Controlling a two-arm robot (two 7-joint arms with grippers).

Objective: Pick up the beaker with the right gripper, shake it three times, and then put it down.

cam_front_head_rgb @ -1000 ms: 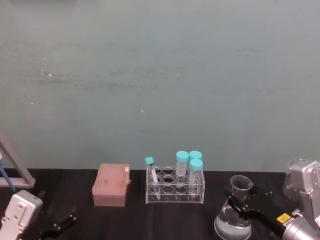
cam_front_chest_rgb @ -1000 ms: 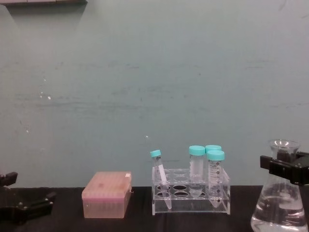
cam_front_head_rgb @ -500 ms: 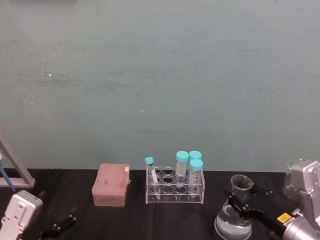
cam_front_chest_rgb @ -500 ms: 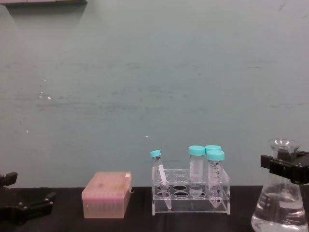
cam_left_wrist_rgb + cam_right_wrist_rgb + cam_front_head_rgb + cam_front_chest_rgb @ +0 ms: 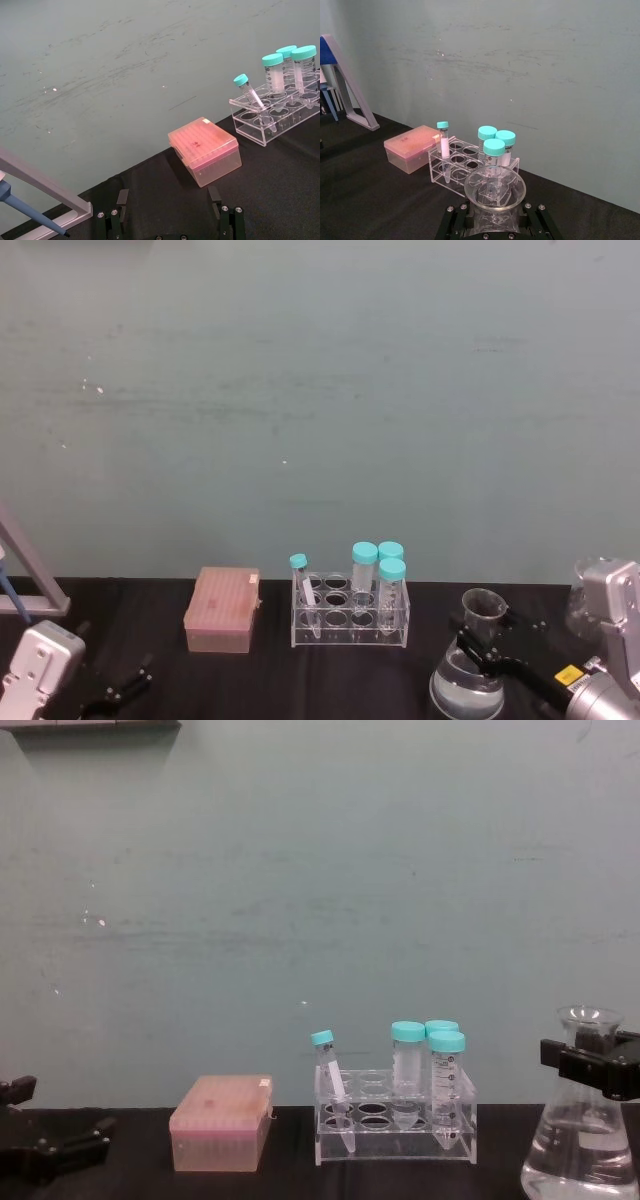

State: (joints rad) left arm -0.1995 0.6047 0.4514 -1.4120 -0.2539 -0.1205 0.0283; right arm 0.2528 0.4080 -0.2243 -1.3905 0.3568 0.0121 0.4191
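Chest view showed the right gripper (image 5: 590, 1065) pinching the narrow neck of the clear conical glass beaker (image 5: 585, 1160) between flat black jaws; the left gripper (image 5: 169, 196) sat low left, fingers spread.

The head camera looks forward and down from high up, catching mostly the wall (image 5: 320, 390) and a strip of the bench (image 5: 260, 680) by its back edge. The chest camera sits lower and looks level across the bench, meeting the rack (image 5: 390, 1125) side-on. The left wrist camera sits low toward the bench's left edge, facing the box (image 5: 205, 157) close by, with the rack beyond. The right wrist camera looks from just above the mouth of the beaker (image 5: 495, 189) toward the back edge. All four share rack and box.
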